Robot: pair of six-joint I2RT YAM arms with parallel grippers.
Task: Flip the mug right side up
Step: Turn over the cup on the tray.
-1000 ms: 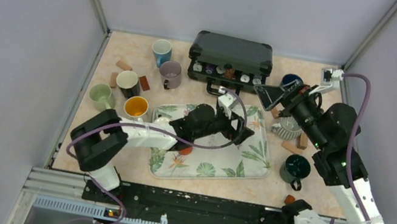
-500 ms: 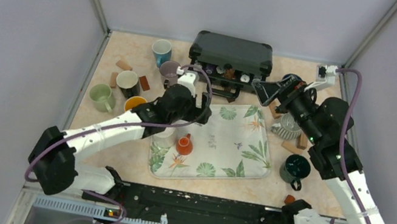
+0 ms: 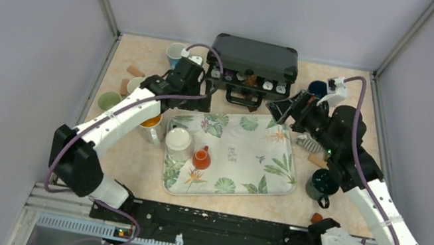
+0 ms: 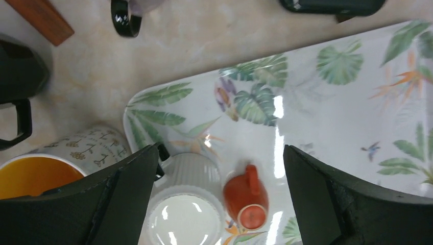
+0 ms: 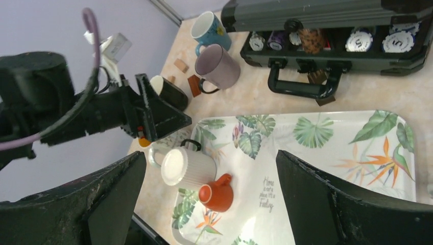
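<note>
Two mugs stand base up at the left end of the leaf-print tray (image 3: 261, 164): a white ribbed mug (image 3: 178, 140) and a small orange mug (image 3: 201, 157) beside it. Both show in the left wrist view, white (image 4: 186, 214) and orange (image 4: 246, 196), and in the right wrist view, white (image 5: 186, 166) and orange (image 5: 217, 194). My left gripper (image 3: 195, 100) (image 4: 219, 153) hovers open and empty above the tray's back left corner. My right gripper (image 3: 281, 107) (image 5: 210, 158) is open and empty, high over the tray's back right corner.
A black case (image 3: 254, 58) of poker chips stands behind the tray. Blue (image 3: 176, 55), green (image 3: 109, 101) and yellow-lined (image 3: 150, 121) mugs stand at the left, with wooden blocks (image 3: 135, 72). A dark green mug (image 3: 323, 182) and a grey ribbed mug (image 3: 312, 141) stand at the right.
My left arm has swung from over the tray's middle to its back left corner, uncovering the white and orange mugs. My right gripper has shifted slightly left and down.
</note>
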